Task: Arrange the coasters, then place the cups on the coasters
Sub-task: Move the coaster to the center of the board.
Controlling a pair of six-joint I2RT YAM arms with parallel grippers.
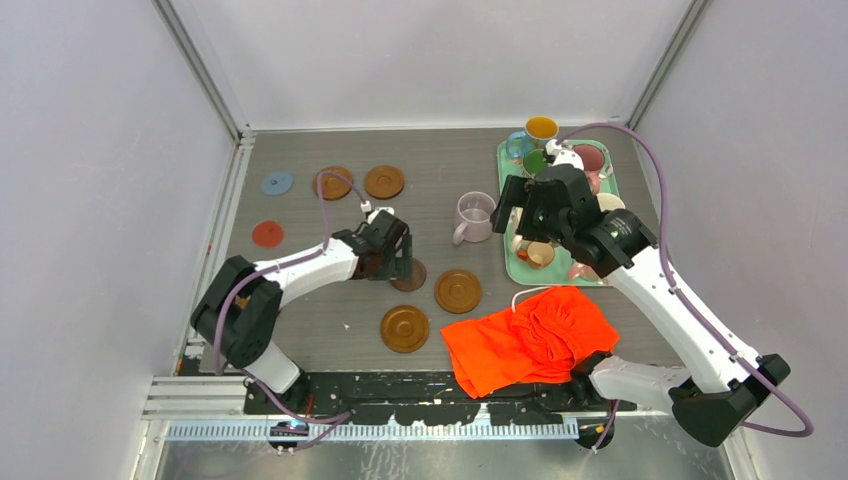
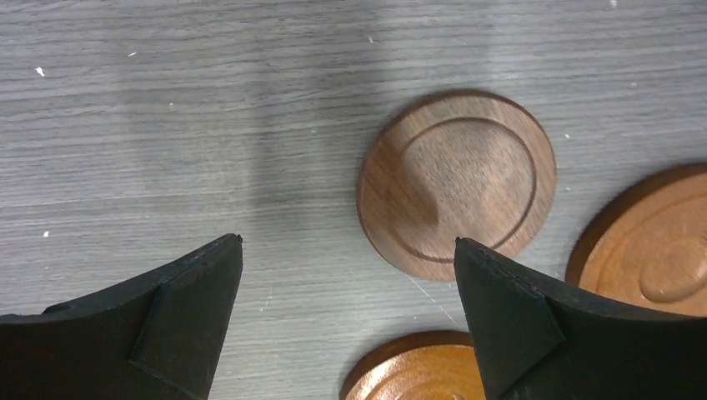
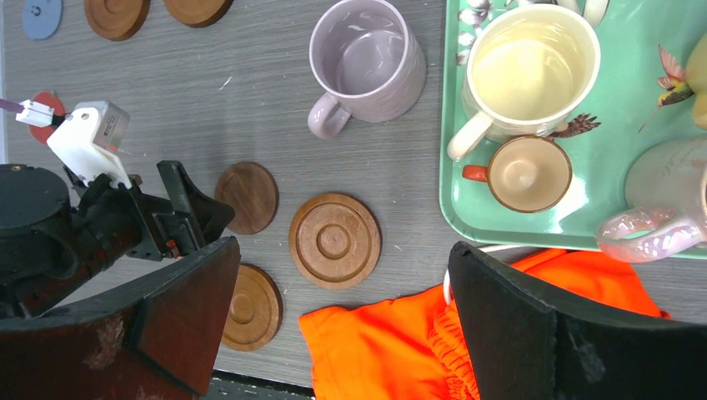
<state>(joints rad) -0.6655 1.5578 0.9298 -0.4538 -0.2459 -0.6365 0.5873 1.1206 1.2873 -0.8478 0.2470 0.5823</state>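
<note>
your left claw [image 2: 348, 246] stands wide open with nothing in it, hanging low over the grey table [image 2: 167, 125]. the dark brown coaster [image 2: 457, 183] lies flat just ahead of the claw and off to the right of the gap, not between the fingers. the right-hand fingertip [image 2: 483, 267] overlaps the coaster's near edge in the wrist view, but you cannot tell whether it touches. two lighter grooved coasters lie close by, one [image 2: 659, 250] past that same finger and one [image 2: 417, 371] under the claw toward its right finger.

your right claw [image 3: 343, 246] is also spread fully and holds nothing, held high above the table. one of those grooved coasters shows far below its gap. ahead of it the lilac mug [image 3: 367, 58] stands upright on the table, just beside the teal tray [image 3: 451, 167]. on the tray the cream mug [image 3: 529, 62] and the tiny copper cup [image 3: 527, 173] sit next to each other. an orange cloth [image 3: 392, 350] lies under the right-hand finger. the blue coaster [image 1: 277, 182] and red coaster [image 1: 267, 234] lie well apart from both claws, at the table's far left.
</note>
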